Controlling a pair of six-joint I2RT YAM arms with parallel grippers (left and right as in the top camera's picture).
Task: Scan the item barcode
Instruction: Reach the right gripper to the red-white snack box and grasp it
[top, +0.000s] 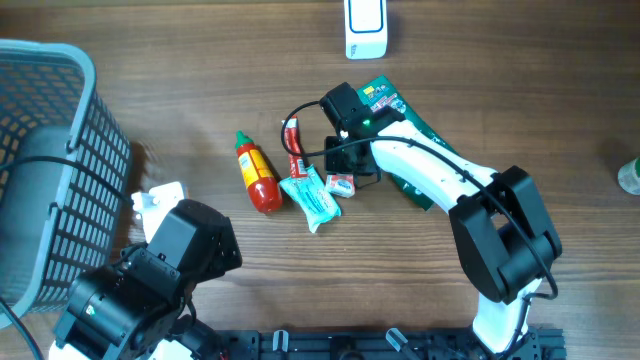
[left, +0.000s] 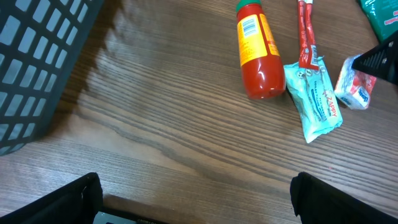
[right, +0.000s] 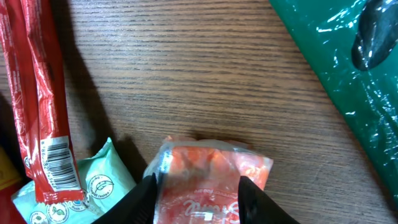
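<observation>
A small orange packet (right: 211, 167) lies on the wooden table, and my right gripper (right: 198, 194) is closing its two black fingers around the packet. From overhead that gripper (top: 345, 172) sits over the packet (top: 341, 185) in the middle of the table. The white scanner (top: 366, 28) stands at the far edge. My left gripper (left: 196, 190) hovers open over bare wood near the front left, with nothing between its fingers. In its view the packet (left: 354, 88) lies far right.
A red sauce bottle (top: 257, 172), a red stick sachet (top: 293, 148) and a teal wipes pack (top: 312, 198) lie left of the packet. A green bag (top: 400, 110) lies under the right arm. A grey basket (top: 50, 150) fills the left side.
</observation>
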